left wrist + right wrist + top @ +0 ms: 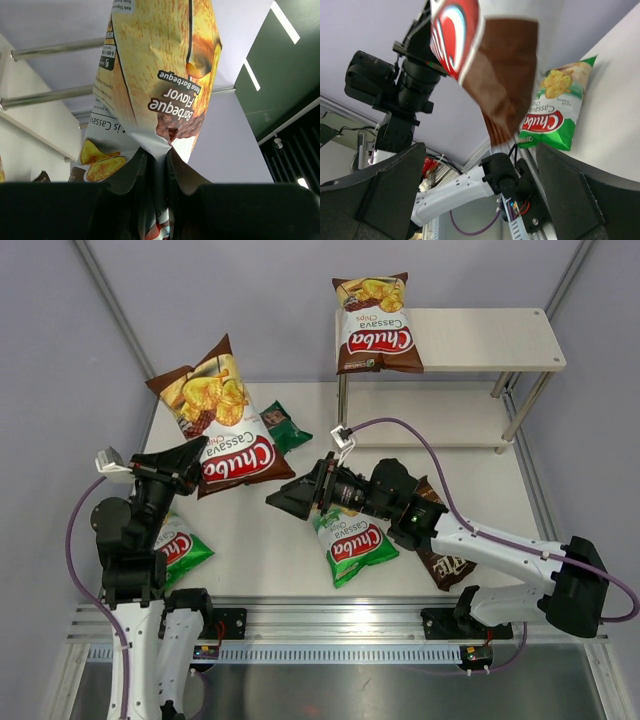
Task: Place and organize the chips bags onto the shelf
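Left wrist, pinched brown bag, far end cropped

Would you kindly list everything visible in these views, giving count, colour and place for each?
shelf bag: one, brown Chuba, upper tier's left end
held bag: one, brown Chuba, lifted over the table's left side
light-green Chuba bags: two, on the table; one under the right arm, the other by the left arm
dark-green bag: one, on the table, partly behind the held bag
Kettle bag: one, dark brown, under the right arm
shelf: one, cream, rear right
table: one, white
left gripper: shut on the held bag
right gripper: open, empty
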### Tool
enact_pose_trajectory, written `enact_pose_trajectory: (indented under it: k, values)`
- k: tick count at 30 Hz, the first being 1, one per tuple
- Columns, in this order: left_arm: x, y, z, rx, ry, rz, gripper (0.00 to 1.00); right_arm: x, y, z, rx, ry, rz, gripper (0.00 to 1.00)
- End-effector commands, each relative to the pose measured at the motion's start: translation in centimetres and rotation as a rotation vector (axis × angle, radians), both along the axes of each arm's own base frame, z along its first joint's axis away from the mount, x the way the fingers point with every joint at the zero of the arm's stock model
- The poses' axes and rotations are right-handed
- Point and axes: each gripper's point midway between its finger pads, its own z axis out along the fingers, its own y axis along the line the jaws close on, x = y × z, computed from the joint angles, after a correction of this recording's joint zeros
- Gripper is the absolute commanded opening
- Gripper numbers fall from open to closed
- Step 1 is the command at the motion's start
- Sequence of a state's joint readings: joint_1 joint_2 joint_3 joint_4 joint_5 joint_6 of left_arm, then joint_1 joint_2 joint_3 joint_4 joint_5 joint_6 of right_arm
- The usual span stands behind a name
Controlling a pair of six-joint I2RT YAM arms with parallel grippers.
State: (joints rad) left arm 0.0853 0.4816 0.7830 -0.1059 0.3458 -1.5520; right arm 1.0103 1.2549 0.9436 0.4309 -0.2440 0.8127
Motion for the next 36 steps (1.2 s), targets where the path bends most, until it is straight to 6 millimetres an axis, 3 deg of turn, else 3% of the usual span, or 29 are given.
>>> enact_pose_trajectory:
  k: [1, 3, 11, 17, 23, 25, 28, 30, 33, 34, 36]
  values:
    - [-1.4, -0.8, 1.2, -0.097, -0.02, -0.054, 0.0, 0.4, 0.5, 5.9, 0.114, -0.167, -0.074, 0.99]
    - [-2.1, -1.1, 1.4, -0.106, -0.014, -0.072, 0.0, 0.1, 0.9, 6.7, 0.122, -0.19, -0.083, 0.99]
    - [-5.4, -1.5, 2.5, -0.158, -0.036, -0.1, 0.0, 1.0, 2.1, 6.3, 0.09, -0.191, -0.154, 0.99]
    - [-6.4, -1.2, 2.9, -0.179, -0.041, -0.082, 0.0, 1.3, 3.3, 6.5, 0.076, -0.187, -0.224, 0.99]
    - [-7.2, -1.6, 2.8, -0.186, -0.037, -0.112, 0.0, 2.1, 2.9, 7.5, 0.143, -0.181, -0.288, 0.99]
    - [-7.3, -1.7, 2.7, -0.182, -0.035, -0.119, 0.0, 1.5, 3.3, 7.8, 0.151, -0.191, -0.251, 0.95]
    - [-7.1, -1.7, 2.2, -0.172, -0.03, -0.114, 0.01, 0.4, 3.5, 8.6, 0.182, -0.224, -0.193, 0.71]
    - [-6.9, -1.7, 2.1, -0.16, -0.038, -0.106, 0.04, -0.1, 3.6, 8.8, 0.182, -0.236, -0.167, 0.62]
    - [-6.3, -1.7, 1.7, -0.132, -0.036, -0.096, 0.12, -0.8, 2.9, 9.3, 0.182, -0.27, -0.152, 0.45]
    - [-6.3, -1.7, 1.7, -0.124, -0.039, -0.092, 0.22, -0.9, 2.8, 9.0, 0.169, -0.271, -0.149, 0.43]
    - [-5.8, -1.8, 1.3, -0.102, -0.028, -0.094, 0.33, -1.1, 2.2, 9.2, 0.165, -0.286, -0.152, 0.39]
